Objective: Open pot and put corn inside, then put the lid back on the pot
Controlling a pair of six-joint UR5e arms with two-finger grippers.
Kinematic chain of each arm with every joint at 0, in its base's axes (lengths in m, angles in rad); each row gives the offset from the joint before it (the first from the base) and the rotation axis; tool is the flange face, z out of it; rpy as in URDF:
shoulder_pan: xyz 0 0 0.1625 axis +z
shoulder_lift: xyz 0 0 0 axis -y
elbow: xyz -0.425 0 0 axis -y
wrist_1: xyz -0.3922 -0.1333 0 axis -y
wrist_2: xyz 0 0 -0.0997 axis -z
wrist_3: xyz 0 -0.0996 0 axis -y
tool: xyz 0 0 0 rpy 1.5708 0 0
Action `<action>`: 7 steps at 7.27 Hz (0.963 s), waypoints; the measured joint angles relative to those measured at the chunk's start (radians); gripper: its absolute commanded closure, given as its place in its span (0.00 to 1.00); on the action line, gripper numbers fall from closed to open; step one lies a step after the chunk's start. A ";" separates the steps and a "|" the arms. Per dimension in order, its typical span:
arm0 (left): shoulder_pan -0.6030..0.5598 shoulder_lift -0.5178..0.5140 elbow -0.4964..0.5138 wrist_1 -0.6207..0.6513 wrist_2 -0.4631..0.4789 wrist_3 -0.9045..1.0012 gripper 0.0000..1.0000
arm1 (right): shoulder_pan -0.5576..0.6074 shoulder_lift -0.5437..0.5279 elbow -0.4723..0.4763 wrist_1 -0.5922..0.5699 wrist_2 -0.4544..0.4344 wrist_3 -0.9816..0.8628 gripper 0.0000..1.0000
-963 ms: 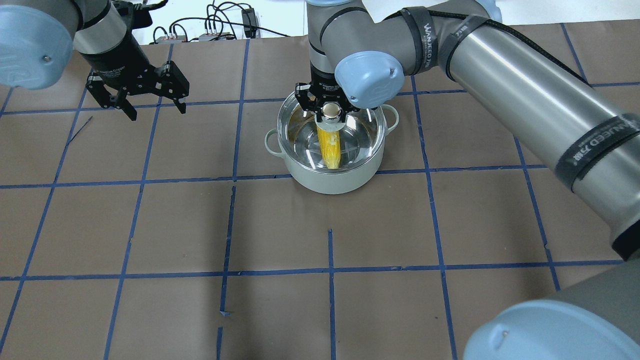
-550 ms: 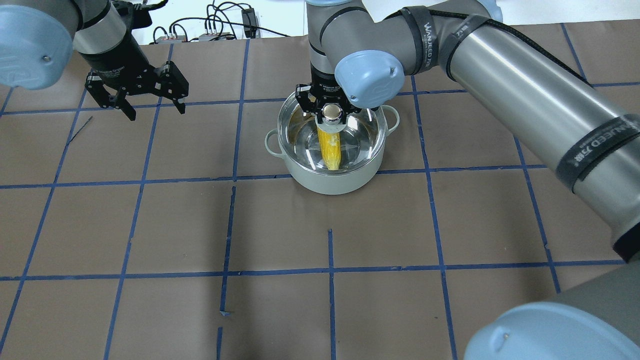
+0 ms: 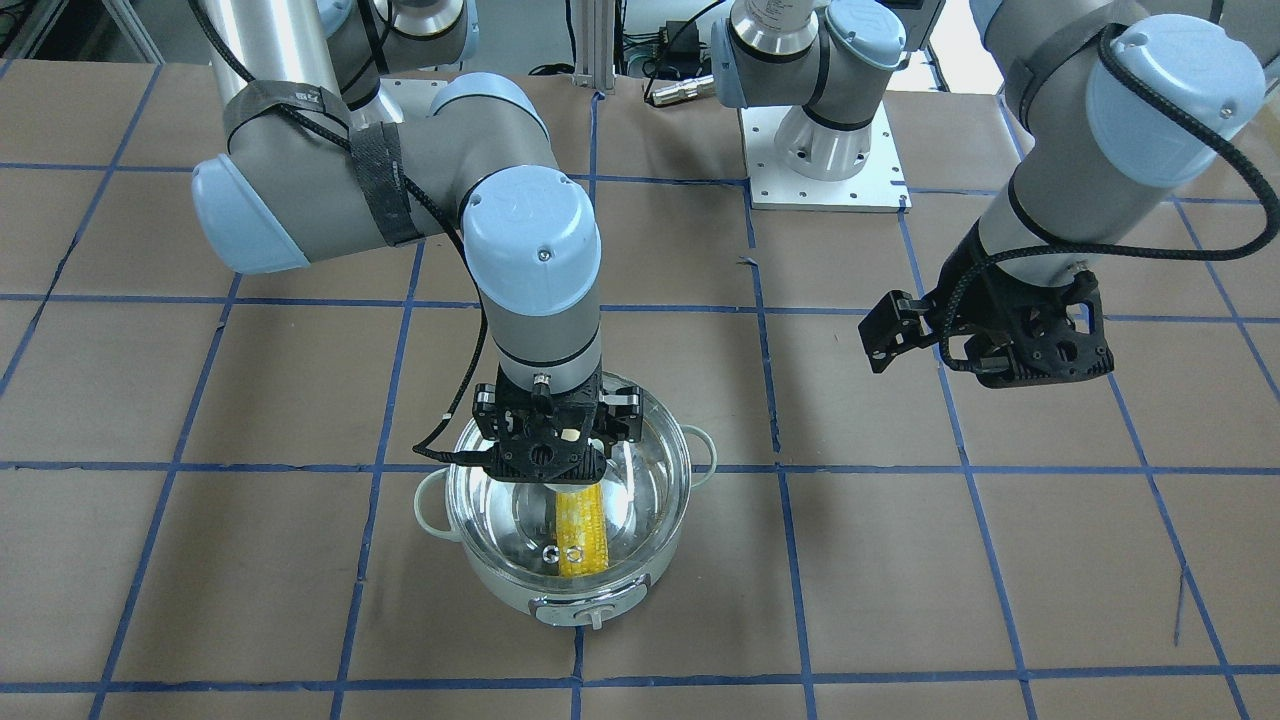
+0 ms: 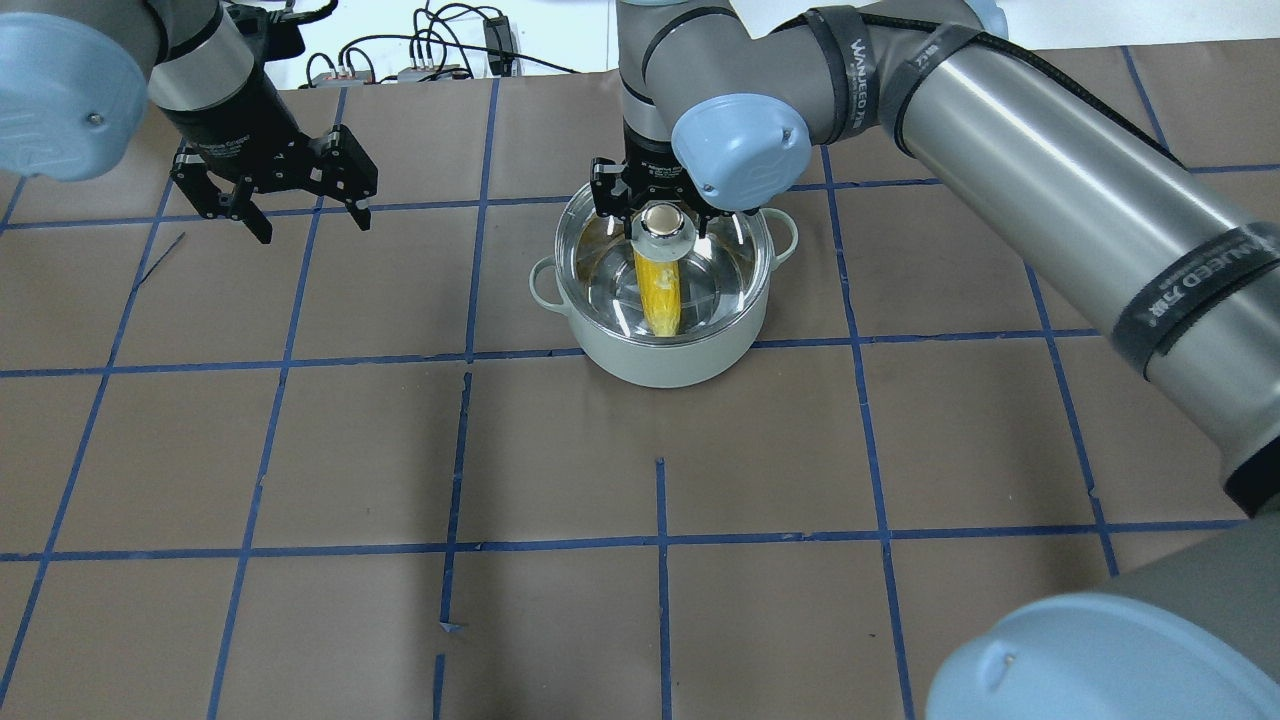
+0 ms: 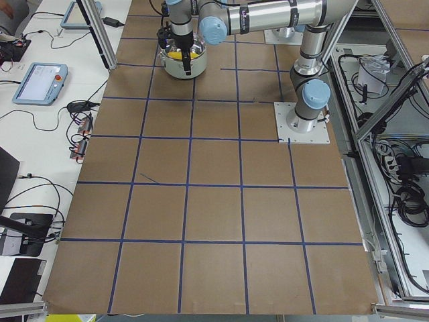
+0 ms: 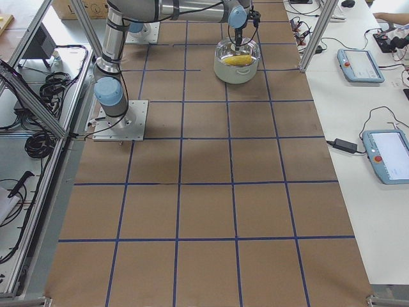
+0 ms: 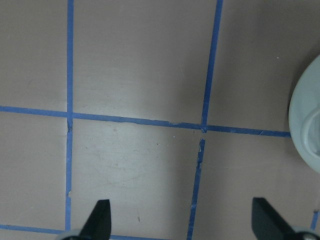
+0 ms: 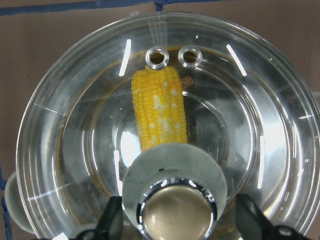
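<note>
Glass lid (image 8: 245,110) on pot (image 4: 680,362), corn (image 8: 159,107) inside; right fingers (image 8: 112,221) and left fingers (image 7: 100,218) wide apart.

- I am seeing the pot (image 4: 660,352) sitting on the table (image 4: 300,450), out toward the side far from the robot
- The corn (image 4: 658,292) is lying inside the pot, its length running toward and away from the robot
- The lid (image 4: 725,265) is resting on the pot's rim, over the corn
- The right gripper (image 4: 658,212) is hanging directly above the lid's knob, one finger on either side
- The left gripper (image 4: 315,225) is hovering over the table, well apart to the pot's left
</note>
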 measured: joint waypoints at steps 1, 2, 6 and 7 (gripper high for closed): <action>0.000 -0.001 0.000 0.000 0.000 0.000 0.00 | -0.001 -0.001 -0.006 -0.001 0.001 -0.003 0.01; 0.000 -0.002 -0.002 0.000 -0.001 0.000 0.00 | -0.005 -0.001 -0.019 -0.001 0.001 -0.012 0.01; 0.000 -0.004 0.000 0.001 0.002 -0.001 0.00 | -0.099 -0.072 -0.063 0.119 -0.017 -0.238 0.01; 0.000 -0.003 0.002 -0.001 0.003 -0.001 0.00 | -0.144 -0.130 -0.050 0.190 -0.018 -0.330 0.01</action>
